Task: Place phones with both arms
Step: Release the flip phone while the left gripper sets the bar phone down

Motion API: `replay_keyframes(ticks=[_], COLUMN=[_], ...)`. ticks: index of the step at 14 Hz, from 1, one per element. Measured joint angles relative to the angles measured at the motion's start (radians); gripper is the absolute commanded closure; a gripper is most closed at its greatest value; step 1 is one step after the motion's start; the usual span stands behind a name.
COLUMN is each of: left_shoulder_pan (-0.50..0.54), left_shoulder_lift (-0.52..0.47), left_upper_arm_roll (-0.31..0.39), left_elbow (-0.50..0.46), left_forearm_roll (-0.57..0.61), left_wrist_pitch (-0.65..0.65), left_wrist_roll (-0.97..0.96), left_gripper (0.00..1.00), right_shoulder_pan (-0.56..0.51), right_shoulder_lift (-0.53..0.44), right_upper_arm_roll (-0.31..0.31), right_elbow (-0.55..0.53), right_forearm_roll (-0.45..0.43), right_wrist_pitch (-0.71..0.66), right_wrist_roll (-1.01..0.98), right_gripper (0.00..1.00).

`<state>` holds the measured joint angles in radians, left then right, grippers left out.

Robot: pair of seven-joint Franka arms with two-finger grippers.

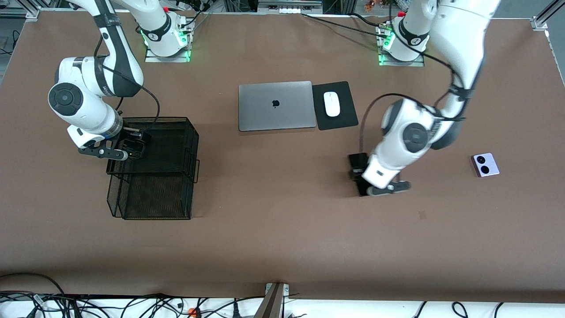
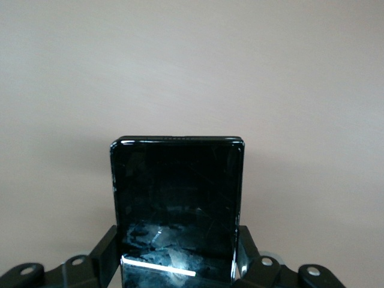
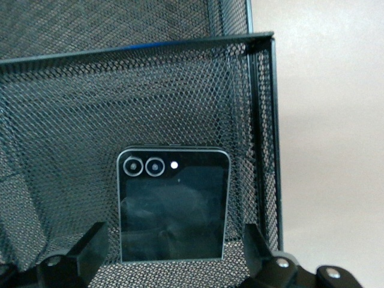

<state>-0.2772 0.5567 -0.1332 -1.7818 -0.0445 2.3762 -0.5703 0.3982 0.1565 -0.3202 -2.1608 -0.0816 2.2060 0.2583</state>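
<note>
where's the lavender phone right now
The lavender phone lies flat on the table toward the left arm's end, apart from the left tool, nearer the front camera than the mouse.

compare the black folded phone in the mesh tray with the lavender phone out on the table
The black folded phone lies in the black mesh tray at the right arm's end, between the open fingers of the right hand. The lavender phone lies on the bare table at the left arm's end, with no hand near it. One is black, the other lavender-white. Both are small, square and flat, with two round lenses.
</note>
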Motion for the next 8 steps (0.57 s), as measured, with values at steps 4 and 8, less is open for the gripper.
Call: replay_keyframes(ticks=[4,8], left_shoulder_pan=[-0.159,-0.262], left_shoulder_lift=[0.114,0.237], left_upper_arm_roll=[0.007,0.014], left_elbow=[0.143,0.319], left_forearm_roll=[0.014,0.080], left_wrist_pitch=[0.000,0.000], left_wrist_roll=[-0.141,-0.196], left_gripper=[1.00,1.00], right_shoulder_pan=[0.002,0.012], right_shoulder_lift=[-0.001,0.004], right_upper_arm_roll=[0.000,0.002], right_elbow=[0.089,0.227], right_forearm_roll=[0.005,0.108], right_wrist_pitch=[-0.034,-0.148], right_wrist_roll=[0.000,-0.016], right_gripper=[0.00,0.00])
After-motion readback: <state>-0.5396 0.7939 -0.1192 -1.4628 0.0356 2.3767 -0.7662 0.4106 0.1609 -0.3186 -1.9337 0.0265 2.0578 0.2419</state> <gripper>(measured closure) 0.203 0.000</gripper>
